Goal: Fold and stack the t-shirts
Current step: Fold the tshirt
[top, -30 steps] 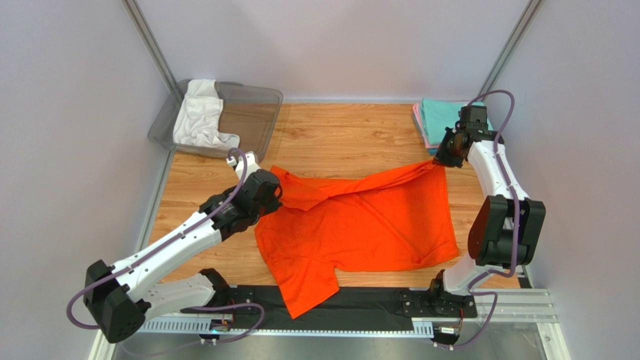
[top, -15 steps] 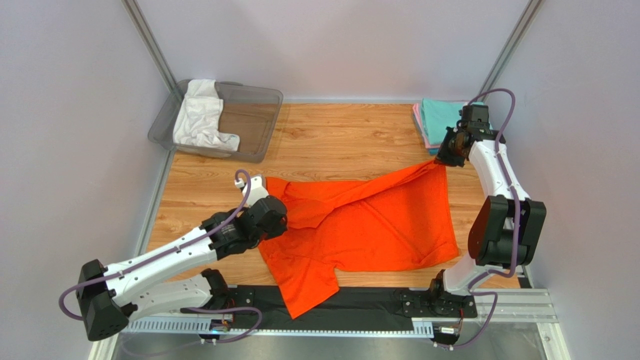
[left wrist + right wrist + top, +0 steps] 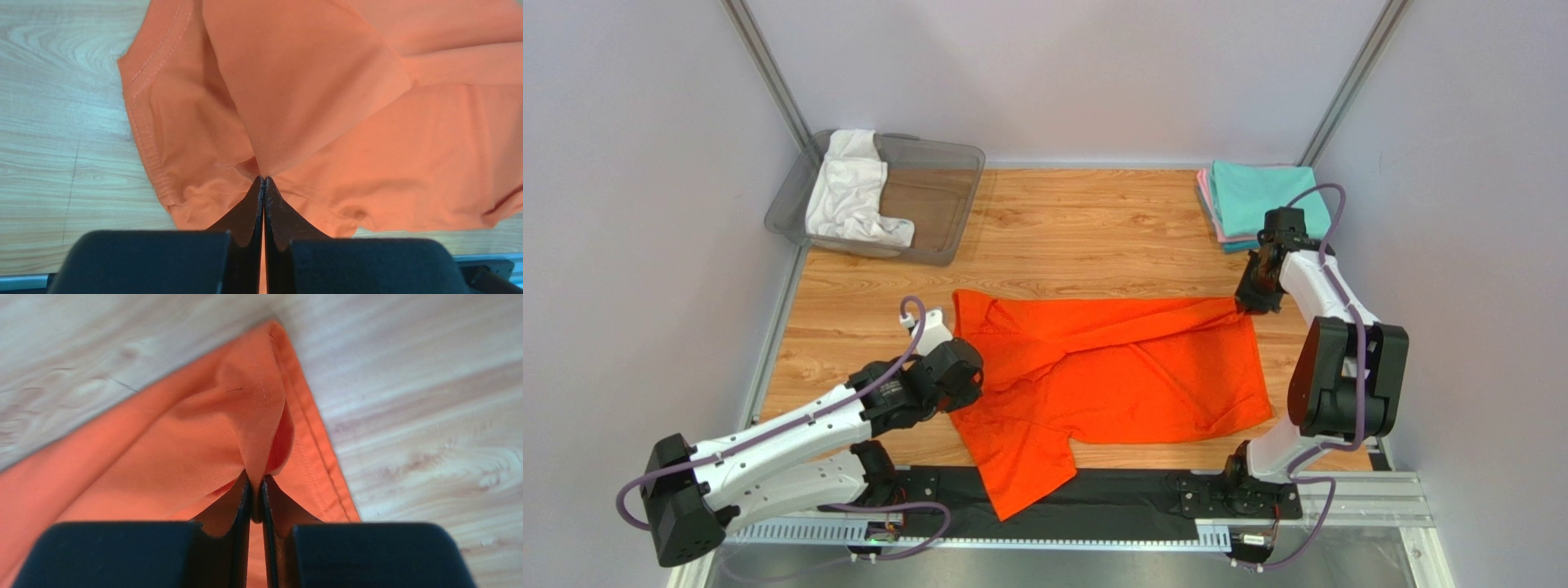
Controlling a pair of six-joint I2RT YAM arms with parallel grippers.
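Note:
The bright orange t-shirt (image 3: 1112, 368) lies spread on the wooden table, its far edge folded over toward the near side. My left gripper (image 3: 955, 368) is shut on a pinch of its cloth at the left side; in the left wrist view (image 3: 264, 179) the cloth (image 3: 319, 110) rises from the closed tips. My right gripper (image 3: 1249, 300) is shut on the shirt's far right corner, seen in the right wrist view (image 3: 256, 478) with the hemmed corner (image 3: 270, 386). A white t-shirt (image 3: 848, 190) lies in the bin. Folded teal (image 3: 1259, 190) and pink (image 3: 1205, 202) t-shirts are stacked at the far right.
A clear grey plastic bin (image 3: 934, 196) stands at the far left corner. A black mat (image 3: 1136, 490) runs along the near edge under the shirt's sleeve. Grey walls and metal frame posts enclose the table (image 3: 1075, 227).
Both grippers have moved toward the near edge, dragging the shirt's far edge with them. The fold has flattened and the right corner has come away from the teal stack.

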